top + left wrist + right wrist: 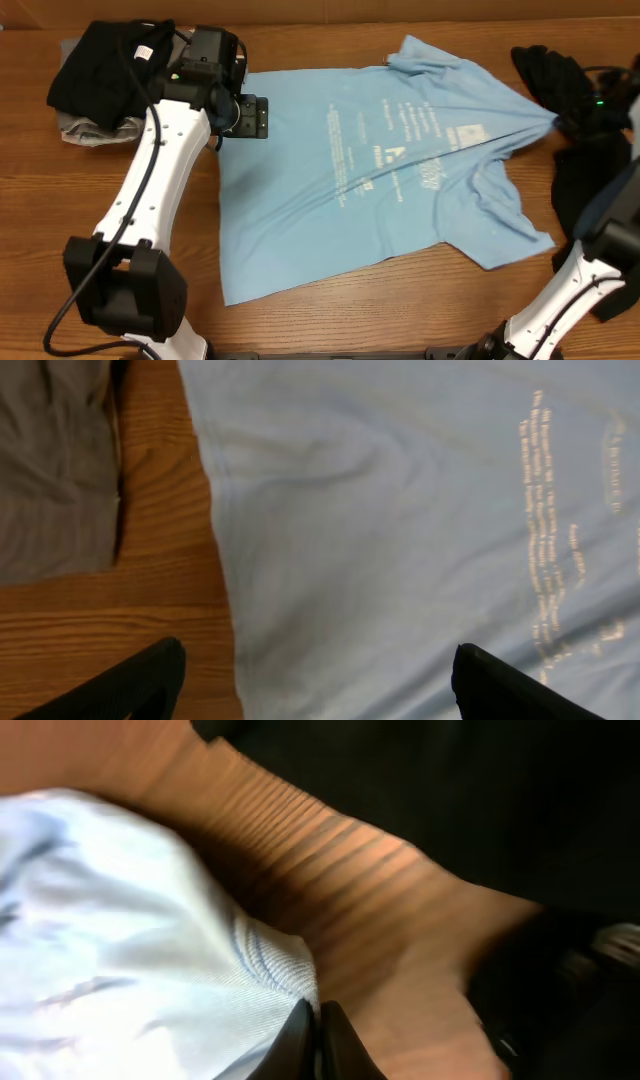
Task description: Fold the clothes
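Two grippers worked light blue T-shirt (400,170) spread on surface (300,320): right gripper (316,1025) pinched ribbed edge, holding cloth taut to smooth wrinkles; left gripper (318,660) hovered spread above hem, likely readying grasp

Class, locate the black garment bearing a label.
Overhead, the black garment lies far left, atop a grey garment, beside the left gripper, left of the blue T-shirt.
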`<state>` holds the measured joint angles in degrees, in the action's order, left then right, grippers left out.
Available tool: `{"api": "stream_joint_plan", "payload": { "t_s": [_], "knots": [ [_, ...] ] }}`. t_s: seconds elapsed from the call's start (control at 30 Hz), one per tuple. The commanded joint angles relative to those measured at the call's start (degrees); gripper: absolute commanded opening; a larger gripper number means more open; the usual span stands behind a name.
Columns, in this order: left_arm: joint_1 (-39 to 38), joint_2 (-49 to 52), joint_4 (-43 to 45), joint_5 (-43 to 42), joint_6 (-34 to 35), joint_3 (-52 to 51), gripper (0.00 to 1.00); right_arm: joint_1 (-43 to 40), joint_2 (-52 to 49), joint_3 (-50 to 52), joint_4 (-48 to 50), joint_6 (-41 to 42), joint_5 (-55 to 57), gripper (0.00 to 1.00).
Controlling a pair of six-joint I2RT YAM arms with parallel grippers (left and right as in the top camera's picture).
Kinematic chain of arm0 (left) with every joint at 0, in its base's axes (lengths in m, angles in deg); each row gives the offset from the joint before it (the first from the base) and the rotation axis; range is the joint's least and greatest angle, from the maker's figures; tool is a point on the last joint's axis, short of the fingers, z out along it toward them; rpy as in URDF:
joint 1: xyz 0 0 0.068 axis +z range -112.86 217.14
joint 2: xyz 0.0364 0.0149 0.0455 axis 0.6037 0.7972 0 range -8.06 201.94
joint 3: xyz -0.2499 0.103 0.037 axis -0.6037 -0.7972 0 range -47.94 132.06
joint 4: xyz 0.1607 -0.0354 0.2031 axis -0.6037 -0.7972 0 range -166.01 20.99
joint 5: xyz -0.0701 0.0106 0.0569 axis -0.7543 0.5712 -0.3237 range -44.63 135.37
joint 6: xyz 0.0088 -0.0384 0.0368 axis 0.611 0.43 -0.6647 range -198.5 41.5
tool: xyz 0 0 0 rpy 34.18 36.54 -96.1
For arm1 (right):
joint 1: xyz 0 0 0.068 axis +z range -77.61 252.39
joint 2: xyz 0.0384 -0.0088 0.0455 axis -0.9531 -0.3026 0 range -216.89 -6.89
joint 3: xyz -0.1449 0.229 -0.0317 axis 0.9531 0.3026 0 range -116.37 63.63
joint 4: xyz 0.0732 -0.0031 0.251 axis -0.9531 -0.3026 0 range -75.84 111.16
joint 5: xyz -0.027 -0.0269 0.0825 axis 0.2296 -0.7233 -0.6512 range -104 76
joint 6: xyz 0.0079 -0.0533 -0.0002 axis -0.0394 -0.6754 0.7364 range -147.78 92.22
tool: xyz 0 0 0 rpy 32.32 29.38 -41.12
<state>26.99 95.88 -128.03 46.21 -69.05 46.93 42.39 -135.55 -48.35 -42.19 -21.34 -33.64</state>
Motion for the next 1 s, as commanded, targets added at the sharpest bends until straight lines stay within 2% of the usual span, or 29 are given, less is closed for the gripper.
{"api": "stream_joint_plan", "payload": {
  "t_s": [0.0, 0.03, 0.07, 0.1, 0.13, 0.17, 0.2, 0.33, 0.47, 0.7, 0.87, 0.97],
  "knots": [
    [-0.48, 1.40, 1.70, -0.87, 0.81, 0.83, 0.88, -1.27, 4.24, -0.28, -1.49, 1.33, 0.04, 0.04],
    [-0.48, 1.40, 2.38, -0.87, 0.81, 0.83, 0.88, -1.27, 4.28, -0.28, -1.88, 1.27, 0.11, 0.06],
    [-0.48, 1.40, 3.43, -0.87, 0.79, 0.83, 0.88, -1.25, 4.28, -0.28, -2.40, 1.07, 0.07, 0.17],
    [-0.48, 1.40, 4.37, -0.90, 0.79, 0.85, 0.89, -1.25, 4.28, -0.28, -2.78, 1.07, 0.09, 0.38],
    [-0.48, 1.40, 5.46, -0.90, 0.74, 0.85, 0.93, -1.22, 4.28, -0.26, -3.13, 1.09, 0.07, 0.65],
    [-0.48, 1.42, 6.84, -0.94, 0.57, 0.85, 0.97, -0.98, 4.28, -0.28, -3.23, 1.09, -0.39, 0.74],
    [-0.48, 1.51, 8.15, -1.38, 0.48, 0.87, 1.00, -0.74, 4.48, -0.28, -3.17, 1.07, -1.27, 0.77],
    [0.50, 2.03, 12.00, -5.40, -0.48, 1.88, 1.00, 1.01, 5.53, -2.16, -3.45, 0.35, -2.29, 0.82],
    [1.99, 5.53, 11.37, -5.38, -0.72, 7.89, 1.00, 3.80, 6.54, -7.69, -5.88, -1.95, -2.27, 0.88],
    [2.75, 20.15, 8.37, -3.50, 0.48, 24.57, 1.00, 12.63, 6.54, -18.36, -9.33, -1.68, -0.46, 0.88],
    [2.75, 30.99, 9.49, 0.28, 3.54, 34.01, 1.00, 18.10, 6.51, -19.39, -9.99, -1.66, 4.13, 0.88],
    [2.75, 36.00, 11.04, 3.06, 7.48, 35.89, 1.00, 20.06, 6.40, -19.34, -10.86, -1.68, 6.32, 0.88]
  ]
}}
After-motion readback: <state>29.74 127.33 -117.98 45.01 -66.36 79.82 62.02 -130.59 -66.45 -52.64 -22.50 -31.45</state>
